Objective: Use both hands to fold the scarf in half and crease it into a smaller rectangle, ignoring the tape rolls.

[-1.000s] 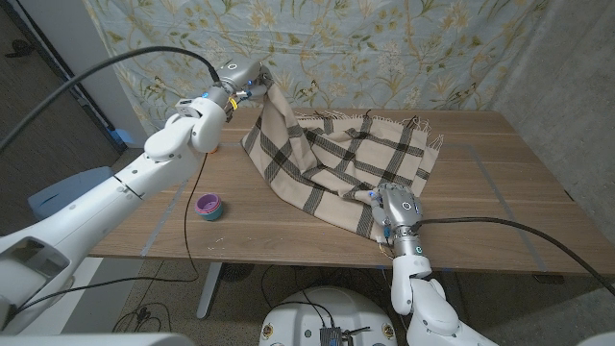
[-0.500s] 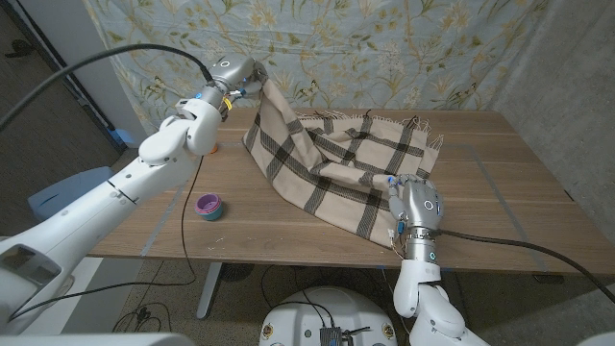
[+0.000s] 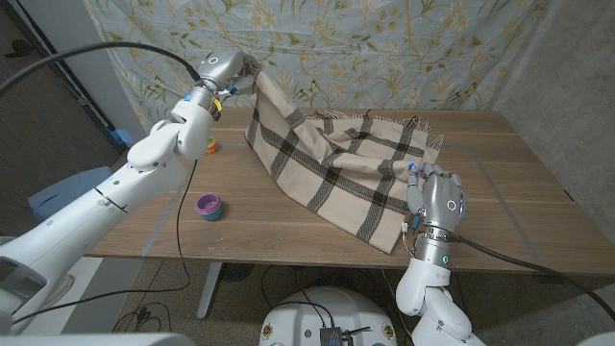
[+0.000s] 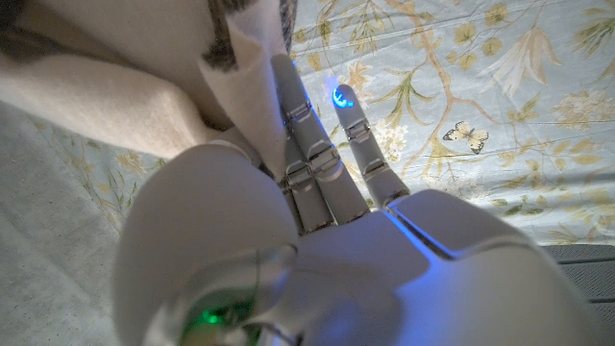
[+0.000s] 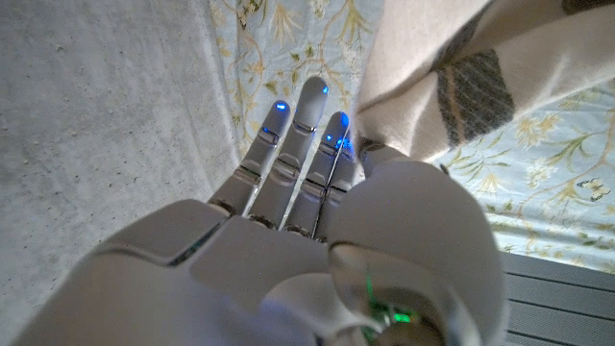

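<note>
The beige scarf (image 3: 336,163) with dark plaid stripes hangs stretched between my two hands, its far fringed edge still on the table. My left hand (image 3: 228,70) pinches one corner and holds it high above the table's back left. The left wrist view has that cloth (image 4: 144,86) caught between thumb and fingers (image 4: 317,163). My right hand (image 3: 437,199) grips the near edge of the scarf at the front right, lifted off the wood. In the right wrist view the cloth (image 5: 461,86) drapes beside the thumb.
A purple tape roll (image 3: 209,205) lies on the wooden table (image 3: 519,183) at the front left. Another small roll (image 3: 209,146) sits under my left forearm. A floral curtain (image 3: 404,48) hangs behind the table.
My left hand has raised its corner higher and further left. My right hand has risen and moved right with the near edge, drawing the scarf taut.
</note>
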You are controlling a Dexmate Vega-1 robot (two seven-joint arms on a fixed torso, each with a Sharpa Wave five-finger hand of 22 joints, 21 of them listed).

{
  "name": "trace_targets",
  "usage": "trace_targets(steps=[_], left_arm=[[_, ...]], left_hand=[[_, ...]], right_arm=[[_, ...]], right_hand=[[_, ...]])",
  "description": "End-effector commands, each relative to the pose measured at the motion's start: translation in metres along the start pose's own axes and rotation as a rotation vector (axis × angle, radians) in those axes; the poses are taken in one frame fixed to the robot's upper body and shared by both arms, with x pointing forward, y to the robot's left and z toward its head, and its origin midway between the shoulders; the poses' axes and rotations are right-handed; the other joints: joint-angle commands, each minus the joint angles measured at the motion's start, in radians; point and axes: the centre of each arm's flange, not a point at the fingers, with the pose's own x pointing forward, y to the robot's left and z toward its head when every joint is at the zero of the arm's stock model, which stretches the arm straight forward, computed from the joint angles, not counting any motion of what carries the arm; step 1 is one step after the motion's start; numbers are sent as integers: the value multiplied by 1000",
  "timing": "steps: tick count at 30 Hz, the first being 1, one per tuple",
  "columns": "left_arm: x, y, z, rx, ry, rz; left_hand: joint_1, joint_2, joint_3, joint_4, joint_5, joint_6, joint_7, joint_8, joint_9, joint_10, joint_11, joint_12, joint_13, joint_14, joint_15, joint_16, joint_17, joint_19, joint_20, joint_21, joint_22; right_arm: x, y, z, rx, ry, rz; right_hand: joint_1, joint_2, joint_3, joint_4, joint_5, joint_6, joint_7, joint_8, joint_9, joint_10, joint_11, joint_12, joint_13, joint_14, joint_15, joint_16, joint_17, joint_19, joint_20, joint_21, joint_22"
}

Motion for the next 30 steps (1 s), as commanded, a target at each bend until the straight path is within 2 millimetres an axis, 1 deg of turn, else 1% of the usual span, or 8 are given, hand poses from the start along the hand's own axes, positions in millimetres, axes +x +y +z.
trace_targets(steps=[1,4,5,6,15,19,23,30], left_arm=[[-22,25,-4,-58,5,71],[-28,34,-4,-58,5,101],[-29,36,-4,-58,5,111],[-31,39,-4,-57,6,121],[-39,56,-4,-61,16,175],[-40,63,-3,-63,17,194],[-40,72,-3,-31,31,222],[-33,71,-5,5,53,230]], left_hand=[[-2,8,36,-29,9,81,60,17,160,3,-6,9,3,-1,-7,3,4,-5,2,2,3],[-3,8,37,-29,9,80,60,16,162,4,-6,8,4,-3,-8,2,8,-7,4,1,3],[-3,8,37,-29,10,80,60,16,163,3,-6,8,5,-3,-7,3,9,-5,4,1,3],[-3,8,37,-29,10,80,59,16,163,6,-7,8,3,-2,-8,3,10,-5,3,2,3],[-4,7,40,-30,11,81,60,14,163,6,-7,5,6,3,-10,-1,9,-1,3,2,3],[-3,6,40,-32,11,83,61,13,163,8,-9,5,7,5,-10,-3,8,2,2,3,3],[-4,6,41,-32,11,85,61,11,160,10,-11,2,4,9,-11,-5,7,8,2,5,3],[-6,5,46,-33,11,89,62,10,160,15,-15,-2,-1,16,-12,-9,5,13,-1,7,3]], right_arm=[[4,-38,-11,39,72,-269],[6,-49,-13,38,79,-324],[7,-53,-14,38,81,-339],[8,-56,-15,38,81,-352],[17,-79,-19,28,58,-446],[21,-83,-20,28,49,-471],[32,-86,-21,40,39,-506],[55,-87,-19,52,12,-548]], right_hand=[[0,-2,4,10,11,-1,-11,11,8,2,-13,9,10,-6,-106,-3,11,-4,-32,9,3],[-1,-3,5,14,12,-2,-12,14,12,1,-20,13,18,-5,-106,-3,21,-8,-33,14,3],[-2,-3,5,15,12,-2,-12,14,13,3,-16,15,21,-4,-106,-3,24,-8,-33,15,3],[-2,-4,5,17,13,-1,-11,16,14,3,-20,17,23,-4,-106,-2,27,-9,-33,17,3],[-2,-7,6,22,15,2,-15,17,12,4,-22,26,39,-2,-107,-1,49,-12,-35,27,3],[-2,-8,6,23,15,1,-15,18,13,3,-25,28,44,-2,-106,-1,56,-12,-36,30,3],[-2,-8,6,25,16,1,-17,19,14,3,-24,31,49,-2,-106,0,64,-13,-37,34,3],[-2,-9,5,27,17,5,-20,20,12,4,-26,37,59,-1,-106,0,79,-16,-37,40,2]])
